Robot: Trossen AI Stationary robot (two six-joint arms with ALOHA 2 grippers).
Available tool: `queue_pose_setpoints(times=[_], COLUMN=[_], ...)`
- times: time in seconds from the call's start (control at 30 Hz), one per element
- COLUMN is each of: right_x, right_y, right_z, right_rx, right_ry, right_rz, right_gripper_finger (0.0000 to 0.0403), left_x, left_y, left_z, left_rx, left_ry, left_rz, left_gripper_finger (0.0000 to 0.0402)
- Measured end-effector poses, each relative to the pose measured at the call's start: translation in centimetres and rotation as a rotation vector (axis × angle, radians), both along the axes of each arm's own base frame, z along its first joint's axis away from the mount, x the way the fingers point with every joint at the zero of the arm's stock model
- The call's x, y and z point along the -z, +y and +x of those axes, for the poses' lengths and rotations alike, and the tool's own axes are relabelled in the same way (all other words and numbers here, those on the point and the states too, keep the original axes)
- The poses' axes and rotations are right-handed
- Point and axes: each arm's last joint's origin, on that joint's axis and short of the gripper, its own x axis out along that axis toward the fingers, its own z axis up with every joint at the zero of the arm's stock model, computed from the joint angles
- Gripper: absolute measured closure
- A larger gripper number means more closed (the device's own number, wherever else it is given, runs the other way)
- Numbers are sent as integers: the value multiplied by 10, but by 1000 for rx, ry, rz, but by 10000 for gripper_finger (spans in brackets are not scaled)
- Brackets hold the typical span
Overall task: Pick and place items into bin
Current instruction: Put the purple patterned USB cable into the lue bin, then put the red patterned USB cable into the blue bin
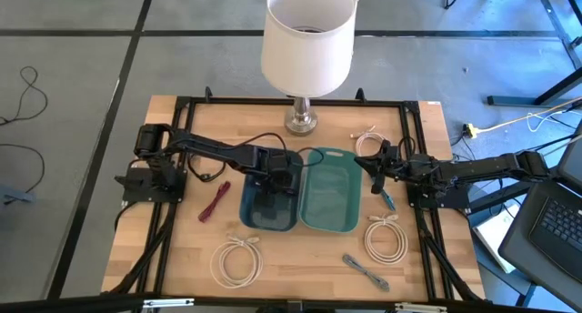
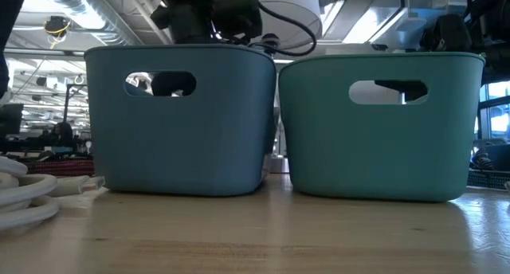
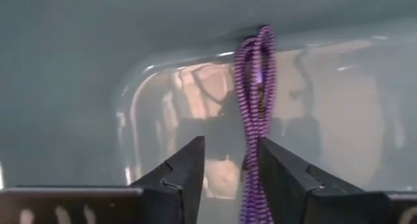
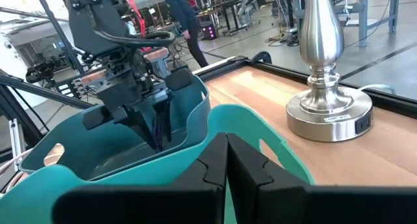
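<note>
My left gripper (image 1: 273,187) (image 3: 231,142) is open and points down inside the dark blue bin (image 1: 245,211). A purple strap (image 3: 257,113) runs lengthwise through the gap between its fingers, over the bin's floor. My right gripper (image 1: 375,164) (image 4: 227,146) is shut on nothing, at the right rim of the teal bin (image 1: 332,224). Flat on the table lie a red strap (image 1: 215,201), a teal strap (image 1: 386,200), a grey strap (image 1: 366,270) and three white cable coils (image 1: 236,258) (image 1: 385,237) (image 1: 366,142). My left gripper has the purple strap running along the inner face of one finger (image 3: 283,175), with a gap to the other finger. The fingers come from above and lie along the strap. Whether the strap touches that finger, I cannot tell.
The two bins stand side by side at the table's middle (image 2: 179,123) (image 2: 382,138). A white-shaded lamp (image 1: 307,40) stands behind them on a metal base (image 4: 329,113). A black frame rail (image 1: 291,102) borders the table. Bare wood lies near the front edge.
</note>
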Motion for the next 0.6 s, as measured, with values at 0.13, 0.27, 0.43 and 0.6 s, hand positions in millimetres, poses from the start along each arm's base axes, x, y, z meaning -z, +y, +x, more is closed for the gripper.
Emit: queue_pose_setpoints(times=[0.13,0.27,0.43,0.6], right_x=[0,0,0,4], right_y=[0,0,0,1], right_z=[0,0,0,0], right_rx=[0,0,-3,-48], right_ry=[0,0,5,40], right_rz=[0,0,1,7], right_gripper_finger=[393,393,393,393], left_x=[-18,-60,-115,-131], left_y=[1,-2,-16,-35], left_z=[-1,1,0,-25], left_rx=[-11,-102,-170,-235], left_ry=[89,145,126,264], left_rz=[87,211,160,203], left_gripper_finger=[247,243,245,251])
